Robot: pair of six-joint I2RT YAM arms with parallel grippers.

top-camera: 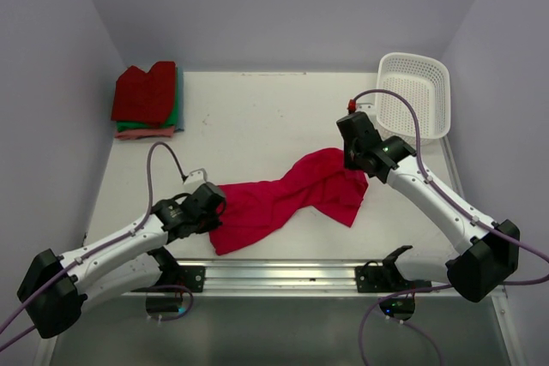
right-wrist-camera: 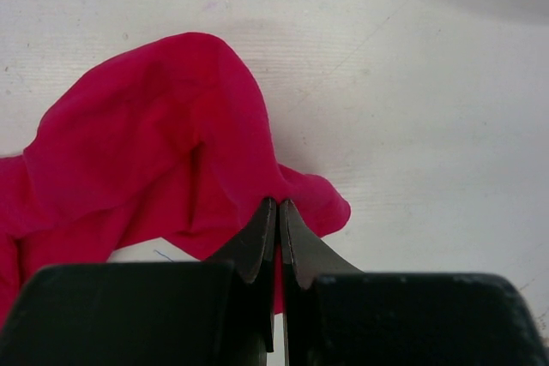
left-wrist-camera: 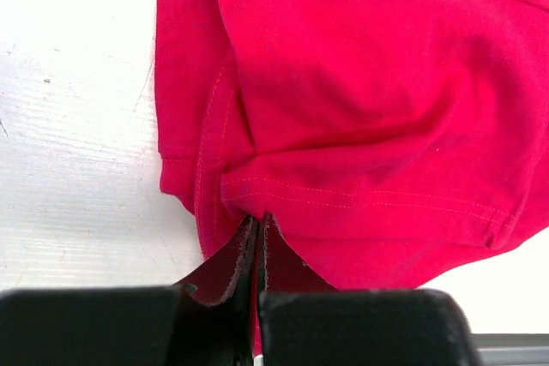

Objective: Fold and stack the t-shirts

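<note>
A crimson-pink t-shirt [top-camera: 287, 199] lies stretched and twisted across the table's middle. My left gripper [top-camera: 213, 203] is shut on its near-left hem [left-wrist-camera: 257, 203], pinching a fold of cloth between the fingertips. My right gripper [top-camera: 353, 163] is shut on the shirt's far-right end [right-wrist-camera: 214, 135], cloth bunched at its tips [right-wrist-camera: 279, 207]. A stack of folded t-shirts [top-camera: 146, 100] sits at the back left, dark red on top, green and salmon pink beneath.
A white lattice basket [top-camera: 415, 96] stands at the back right corner. A metal rail [top-camera: 283, 273] runs along the table's near edge between the arm bases. Grey walls close in on three sides.
</note>
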